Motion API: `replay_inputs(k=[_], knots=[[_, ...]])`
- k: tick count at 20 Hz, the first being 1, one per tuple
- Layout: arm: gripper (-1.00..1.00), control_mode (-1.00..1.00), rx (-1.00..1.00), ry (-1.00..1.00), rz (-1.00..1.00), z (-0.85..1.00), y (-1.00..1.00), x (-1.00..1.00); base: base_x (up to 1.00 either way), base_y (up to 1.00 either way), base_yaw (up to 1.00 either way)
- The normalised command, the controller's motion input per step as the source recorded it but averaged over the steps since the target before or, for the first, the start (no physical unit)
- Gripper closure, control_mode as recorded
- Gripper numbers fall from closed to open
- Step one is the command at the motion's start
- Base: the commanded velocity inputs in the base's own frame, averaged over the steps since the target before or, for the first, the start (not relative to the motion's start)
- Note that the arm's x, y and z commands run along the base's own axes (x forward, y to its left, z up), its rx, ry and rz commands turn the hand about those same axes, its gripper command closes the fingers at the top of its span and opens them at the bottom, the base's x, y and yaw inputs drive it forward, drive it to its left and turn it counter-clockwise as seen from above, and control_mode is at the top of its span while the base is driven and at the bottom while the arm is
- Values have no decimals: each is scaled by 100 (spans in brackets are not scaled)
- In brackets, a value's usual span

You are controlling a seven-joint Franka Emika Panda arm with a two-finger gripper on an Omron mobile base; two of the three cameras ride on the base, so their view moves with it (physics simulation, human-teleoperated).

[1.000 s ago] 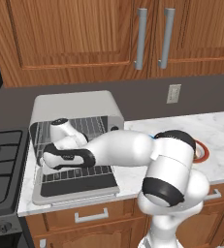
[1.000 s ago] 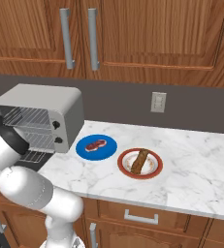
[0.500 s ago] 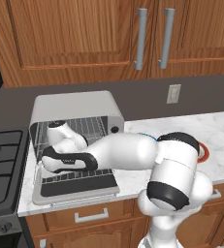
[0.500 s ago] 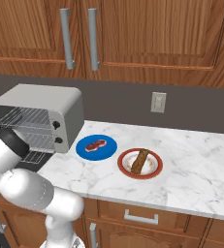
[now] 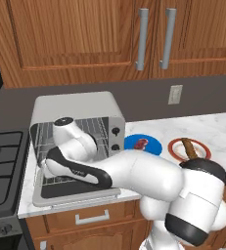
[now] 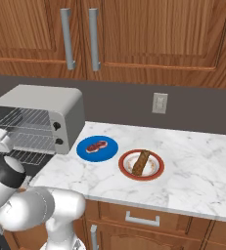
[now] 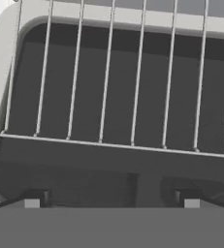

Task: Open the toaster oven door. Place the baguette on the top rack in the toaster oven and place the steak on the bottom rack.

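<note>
The toaster oven stands at the counter's left with its door folded down flat. Inside I see the top rack and the bottom rack. My hand hovers over the lowered door, in front of the oven mouth. My gripper is open and empty, looking down through wire bars onto the door's dark glass. The steak lies on a blue plate. The baguette lies on a red-rimmed plate to its right.
A black stove adjoins the counter on the left. Wooden cabinets hang above, and a wall outlet sits behind the plates. The marble counter stretches out to the right of the plates.
My hand has stayed over the lowered door while the elbow has dropped down and toward the camera. The plates and food have not moved.
</note>
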Motion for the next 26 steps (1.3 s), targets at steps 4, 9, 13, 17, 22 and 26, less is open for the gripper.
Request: replay_inputs(k=[4, 9, 13, 17, 22, 26], knots=[[-100, -100, 0, 1, 0, 47, -37, -6, 0, 0, 0], [-100, -100, 0, 0, 5, 29, -50, -17, 0, 0, 0], [-100, -100, 0, -6, 9, 25, -44, -21, 0, 0, 0], [-100, -100, -3, -11, 8, 19, -41, -12, 0, 0, 0], [-100, -100, -3, -6, 11, 15, -36, -1, 0, 0, 0], [-100, -100, -2, -14, 2, 10, -28, -1, 0, 0, 0]])
